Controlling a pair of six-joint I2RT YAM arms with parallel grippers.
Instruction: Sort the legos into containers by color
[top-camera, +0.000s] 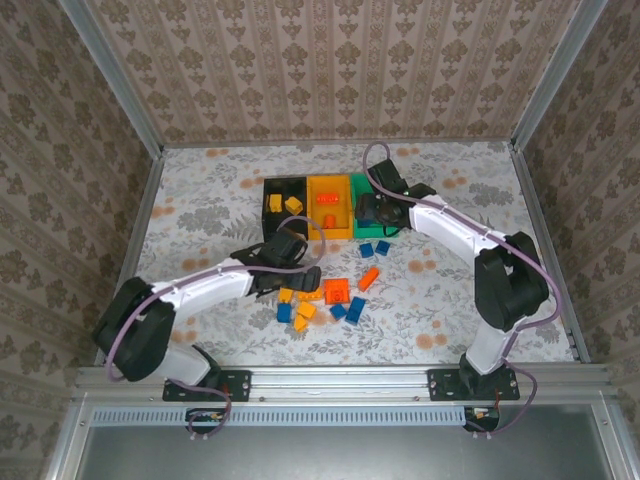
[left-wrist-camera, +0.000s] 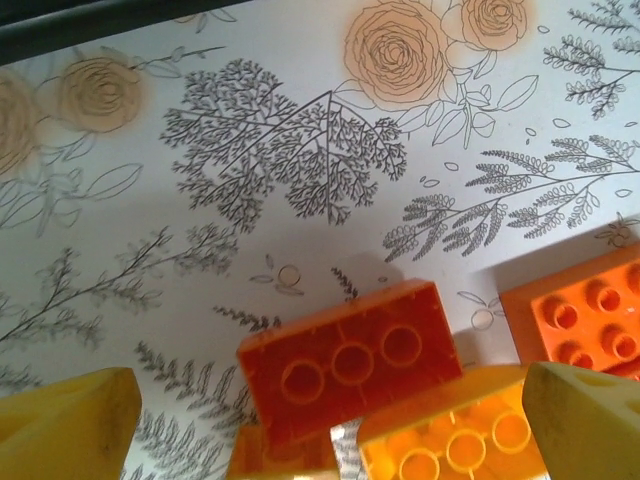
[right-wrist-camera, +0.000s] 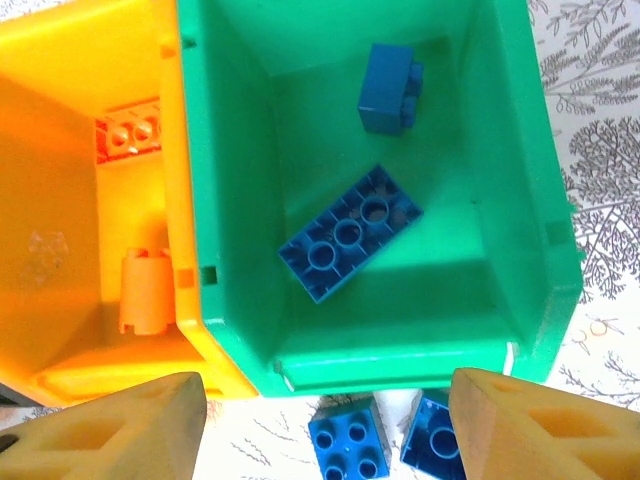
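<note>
My left gripper (left-wrist-camera: 325, 425) hangs spread wide over a red-orange brick (left-wrist-camera: 350, 365). My right gripper (right-wrist-camera: 325, 430), jaws apart, sits above the near wall of the green bin (right-wrist-camera: 520, 200), which contains two blue bricks (right-wrist-camera: 350, 245).

Setting read as robotics lab test cell. Aluminium frame posts (top-camera: 112, 75) stood at corners; wallpaper panels (top-camera: 330, 70) served as walls; tabletop (top-camera: 200, 210) carried floral print. Left arm (top-camera: 200, 288) and right arm (top-camera: 455, 228) sat bolted to metal rail (top-camera: 340, 379) along near edge.

The containers (top-camera: 343, 190) stand in a row behind the scattered legos (top-camera: 336, 290).
</note>
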